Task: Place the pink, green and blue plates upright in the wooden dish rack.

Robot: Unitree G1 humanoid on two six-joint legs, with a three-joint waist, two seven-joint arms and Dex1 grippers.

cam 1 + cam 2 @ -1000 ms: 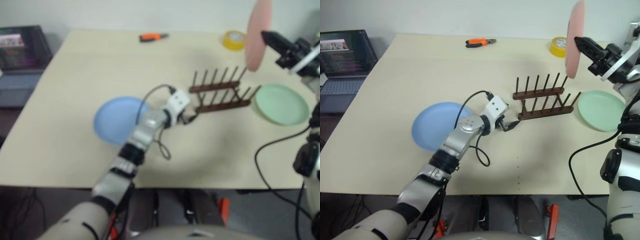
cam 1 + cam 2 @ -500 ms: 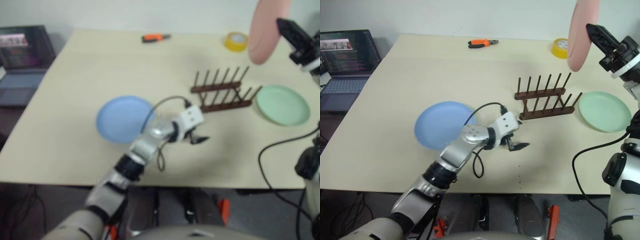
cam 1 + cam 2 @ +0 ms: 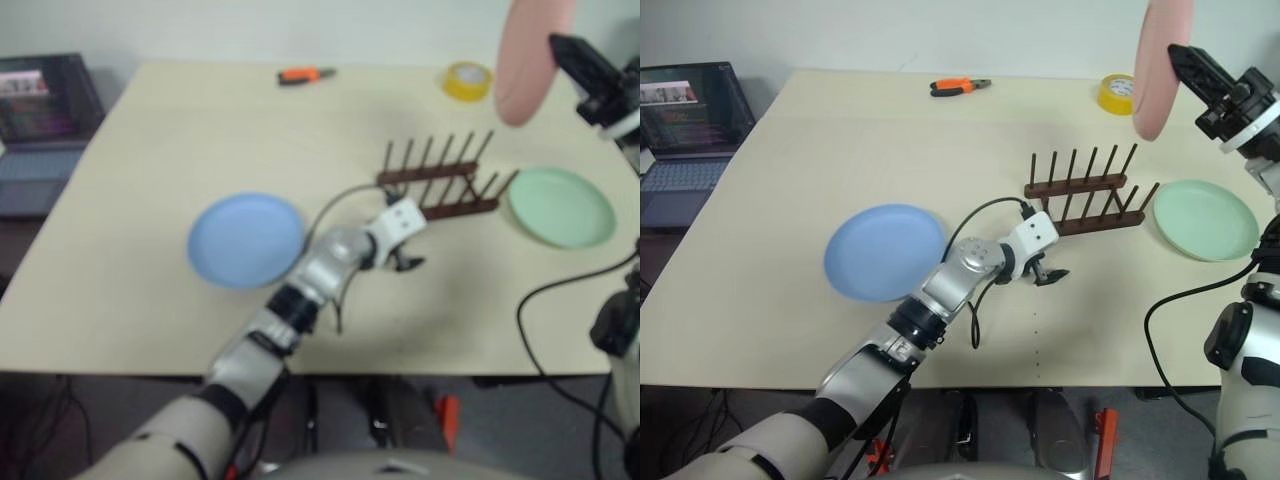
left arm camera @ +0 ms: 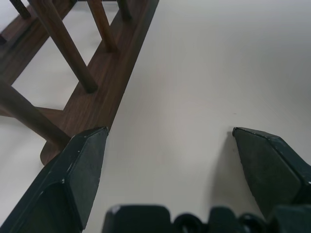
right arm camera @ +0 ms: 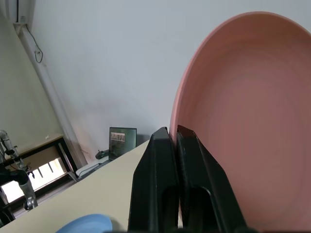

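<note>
Your right claw (image 3: 1185,62) is gripping pink plate (image 3: 1162,62) by its rim, holding it upright high above table (image 3: 840,140), beyond wooden dish rack (image 3: 1087,196). Your left claw (image 3: 1048,272) is hovering wide apart, holding nothing, low over table just in front of rack's near rail (image 4: 104,92). Blue plate (image 3: 883,251) is lying flat on table left of that arm. Green plate (image 3: 1204,219) is lying flat just right of rack. Yellow tape roll (image 3: 1116,93) and orange pliers (image 3: 960,86) are sitting near far edge.
</note>
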